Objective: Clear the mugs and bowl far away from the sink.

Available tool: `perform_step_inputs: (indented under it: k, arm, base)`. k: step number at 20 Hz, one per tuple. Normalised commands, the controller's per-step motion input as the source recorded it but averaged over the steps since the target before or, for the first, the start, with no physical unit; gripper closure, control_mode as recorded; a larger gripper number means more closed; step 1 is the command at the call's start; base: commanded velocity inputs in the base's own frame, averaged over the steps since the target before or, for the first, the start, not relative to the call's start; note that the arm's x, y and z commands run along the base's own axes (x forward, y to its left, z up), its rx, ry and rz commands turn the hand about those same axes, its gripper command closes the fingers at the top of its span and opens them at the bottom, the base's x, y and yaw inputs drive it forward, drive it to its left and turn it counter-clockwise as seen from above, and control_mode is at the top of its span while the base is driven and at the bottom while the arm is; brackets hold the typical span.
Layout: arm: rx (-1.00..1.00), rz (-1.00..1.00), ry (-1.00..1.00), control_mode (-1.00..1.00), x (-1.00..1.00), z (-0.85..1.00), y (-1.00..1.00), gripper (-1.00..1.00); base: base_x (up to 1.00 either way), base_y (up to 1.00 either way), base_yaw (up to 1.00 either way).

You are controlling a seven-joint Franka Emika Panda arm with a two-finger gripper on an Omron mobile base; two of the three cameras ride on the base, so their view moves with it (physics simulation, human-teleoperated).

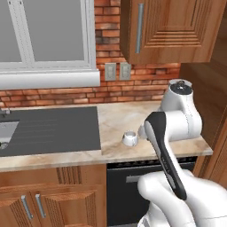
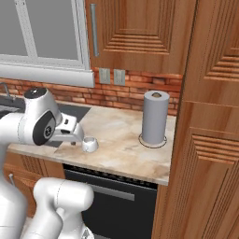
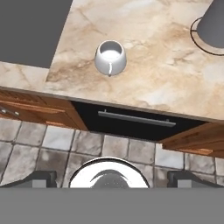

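A squat white mug (image 1: 130,138) stands upright on the marble counter near its front edge, just right of the sink (image 1: 48,128). In the hand view the mug (image 3: 110,57) lies ahead of my gripper (image 3: 111,179), handle turned toward me. My fingertips (image 3: 41,178) stand wide apart with nothing between them, so the gripper is open. From the right base view my hand (image 2: 70,133) hovers just left of the mug (image 2: 89,144), apart from it. The bowl is out of view.
A grey paper-towel roll (image 2: 155,117) stands on the counter's right side, beside a tall wooden cabinet (image 2: 210,140). A black appliance front (image 3: 131,120) sits under the counter. The brick wall and upper cabinet (image 1: 168,31) close the back.
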Motion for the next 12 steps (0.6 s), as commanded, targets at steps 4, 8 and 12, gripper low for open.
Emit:
perform_step_inputs:
  k: [4,8,12]
  arm:
    - [0.01,0.00,0.00,-1.00,0.21,-0.29,0.11,-1.00]
    - [0.00,0.00,0.00,-1.00,0.27,-0.31,0.00,-1.00]
    - [0.01,0.00,0.00,-1.00,0.23,-0.30,0.00,-1.00]
  base:
    - [0.00,0.00,0.00]
    - [0.00,0.00,0.00]
    - [0.00,0.00,0.00]
